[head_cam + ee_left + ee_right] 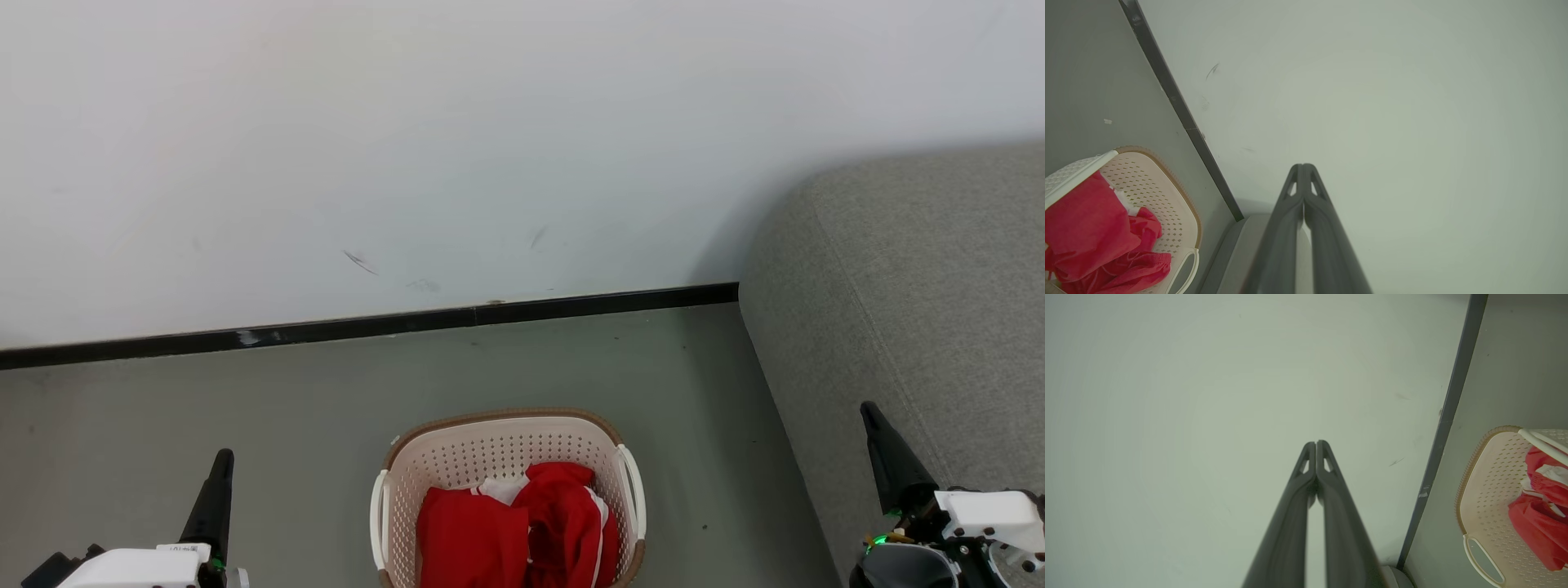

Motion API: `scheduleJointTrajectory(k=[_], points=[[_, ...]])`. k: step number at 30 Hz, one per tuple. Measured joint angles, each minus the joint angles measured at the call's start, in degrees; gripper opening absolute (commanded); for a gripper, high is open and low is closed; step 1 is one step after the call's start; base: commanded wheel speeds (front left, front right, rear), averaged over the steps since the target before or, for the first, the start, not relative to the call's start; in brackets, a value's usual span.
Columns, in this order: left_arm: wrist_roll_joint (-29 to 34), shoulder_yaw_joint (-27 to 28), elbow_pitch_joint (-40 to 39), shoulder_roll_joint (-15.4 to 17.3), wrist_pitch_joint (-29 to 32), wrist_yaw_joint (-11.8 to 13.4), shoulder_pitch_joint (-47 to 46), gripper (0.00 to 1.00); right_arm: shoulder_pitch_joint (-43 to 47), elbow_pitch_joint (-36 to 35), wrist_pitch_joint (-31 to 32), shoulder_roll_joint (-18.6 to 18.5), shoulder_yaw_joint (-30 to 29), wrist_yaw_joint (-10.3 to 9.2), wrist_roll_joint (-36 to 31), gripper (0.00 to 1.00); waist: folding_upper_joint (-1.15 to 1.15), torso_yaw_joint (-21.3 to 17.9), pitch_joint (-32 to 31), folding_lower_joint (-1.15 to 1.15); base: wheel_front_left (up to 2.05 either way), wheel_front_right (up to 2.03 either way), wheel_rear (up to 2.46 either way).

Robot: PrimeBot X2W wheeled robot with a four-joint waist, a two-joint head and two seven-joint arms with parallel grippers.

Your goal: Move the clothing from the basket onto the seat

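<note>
You have a grey-green floor [204,408] running back from the basket [490,453] to a pale wall [408,122], with a black baseboard [367,325] along the join. The wall behind the basket carries a few dark scuffs [359,261].

The basket stands on the floor, and the clothing [522,531] lies bunched inside it, red with white trim, below the brown rim. The seat [914,286] rises to the right of the basket, with a strip of floor between them, and its rounded arm faces the basket.

The head view gives you the seat's broad grey side. The left wrist view gives only its corner [1237,253], plus a white speck [1107,121] on the floor beyond the basket. The right wrist view shows a white side handle [1484,559].

The left gripper [224,456] hangs left of the basket and the right gripper [869,408] right of it, over the seat's edge. Each has its fingers pressed together on nothing.
</note>
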Motion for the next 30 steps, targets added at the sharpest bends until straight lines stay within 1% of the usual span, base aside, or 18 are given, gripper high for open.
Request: scheduleJointTrajectory(k=[12,13,16,17,21,22,30], points=[[0.0,0.0,0.0,0.0,0.0,0.0,0.0,0.0,0.0,0.0,0.0,0.0,0.0,0.0,0.0,0.0,0.0,0.0,0.0,0.0,0.0,0.0,0.0],[0.0,0.0,0.0,0.0,0.0,0.0,0.0,1.0,0.0,0.0,0.0,0.0,0.0,-0.01,0.0,1.0,0.0,0.0,0.0,0.0,0.0,0.0,0.0],[0.0,-0.2,1.5,-0.6,0.0,0.1,1.0,1.0,1.1,1.3,0.0,0.7,0.2,0.0,0.0,1.0,0.0,0.0,0.0,0.0,0.0,0.0,0.0],[0.0,-0.2,2.2,-1.0,0.0,0.1,1.6,0.0,1.7,2.0,0.0,1.0,0.3,0.0,0.0,0.0,0.0,0.0,0.0,0.0,0.0,0.0,0.0],[0.0,-0.5,4.8,-2.5,0.0,0.1,3.7,0.0,4.7,4.5,0.0,2.2,0.4,0.0,0.0,0.0,0.0,0.0,0.0,0.0,0.0,0.0,0.0],[0.0,-0.6,5.4,-2.8,0.0,0.1,4.2,1.0,5.3,5.2,0.0,2.5,0.5,-0.01,0.0,1.0,0.0,0.0,0.0,0.0,0.0,0.0,0.0],[0.8,-1.9,5.2,-3.1,-1.1,0.1,4.7,1.0,6.1,4.9,-0.9,2.6,1.3,0.0,-0.9,1.0,0.0,0.0,0.0,0.0,0.0,0.0,0.0]])
